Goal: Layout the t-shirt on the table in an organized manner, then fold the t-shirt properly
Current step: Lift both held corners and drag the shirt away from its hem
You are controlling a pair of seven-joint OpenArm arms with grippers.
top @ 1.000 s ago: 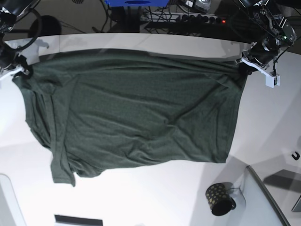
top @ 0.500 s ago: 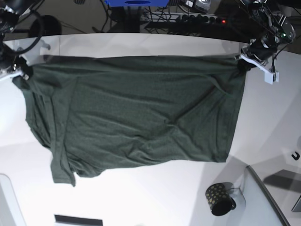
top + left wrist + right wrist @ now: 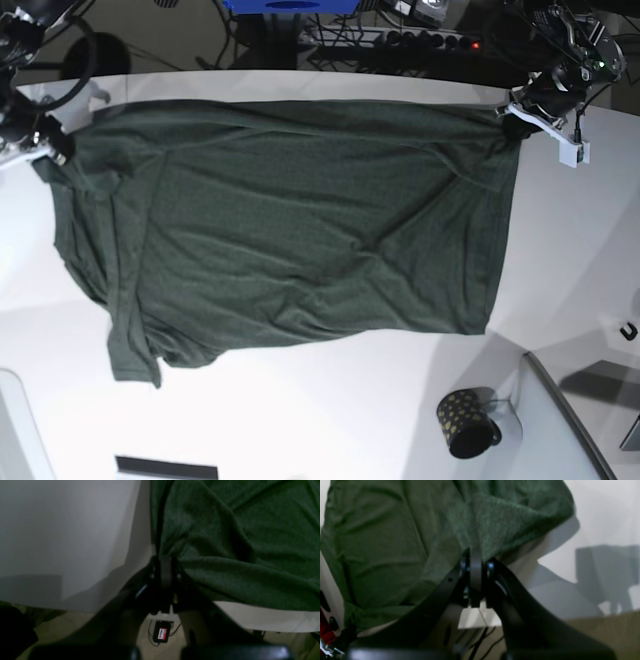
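White tabletop (image 3: 300,420) carried a mug (image 3: 466,422) at lower right; beyond it the t-shirt (image 3: 290,230) lay spread. Both far corners were clamped by the left pincer (image 3: 517,115) and right pincer (image 3: 50,148), which had dragged the far edge farther back, tautening it for layout.

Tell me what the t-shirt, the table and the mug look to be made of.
t-shirt: soft matte knit, likely cotton; it creases and shows fine texture up close.
table: smooth white hard top, probably laminate; faint sheen.
mug: dark, gold-dotted, likely glazed ceramic.
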